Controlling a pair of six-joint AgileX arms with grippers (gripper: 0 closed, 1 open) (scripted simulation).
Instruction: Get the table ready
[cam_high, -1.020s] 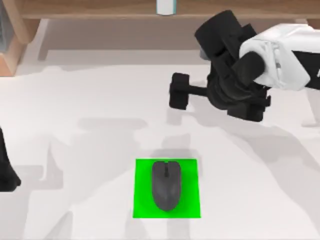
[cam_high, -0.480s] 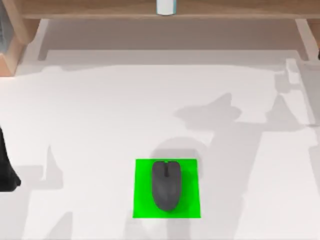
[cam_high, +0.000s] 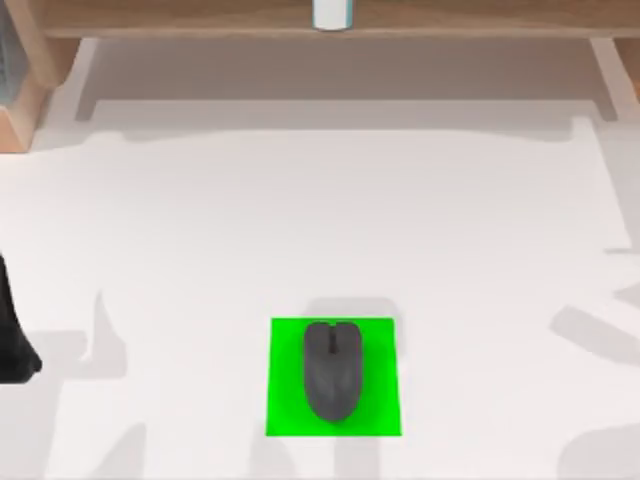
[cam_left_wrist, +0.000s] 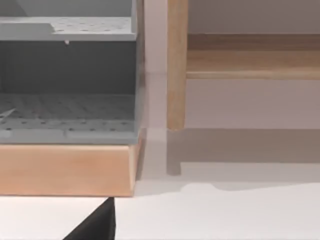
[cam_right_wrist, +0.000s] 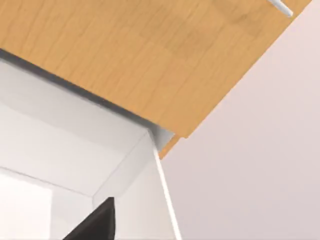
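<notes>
The white table (cam_high: 200, 220) spreads across the top view, with a bright green square (cam_high: 380, 400) near its front middle. A dark grey computer mouse (cam_high: 332, 370) lies on that square, pointing toward the back. My left arm (cam_high: 12, 340) is a dark shape parked at the table's left edge. A dark piece of my left gripper (cam_left_wrist: 95, 227) shows in the left wrist view, low over the table and facing the shelf unit. A dark piece of my right gripper (cam_right_wrist: 97, 225) shows in the right wrist view, below a wooden board (cam_right_wrist: 140, 55).
A light-brown wooden shelf unit (cam_high: 200, 20) runs along the back, and a white object (cam_high: 332, 14) stands on it. At the back left, a grey perforated bin (cam_left_wrist: 65, 115) sits on a wooden base beside a wooden post (cam_left_wrist: 176, 65).
My right arm, which held its open black gripper over the back right of the table, has left the top view. Its shadow has shifted to the far right edge. Mouse and left arm are unmoved.
</notes>
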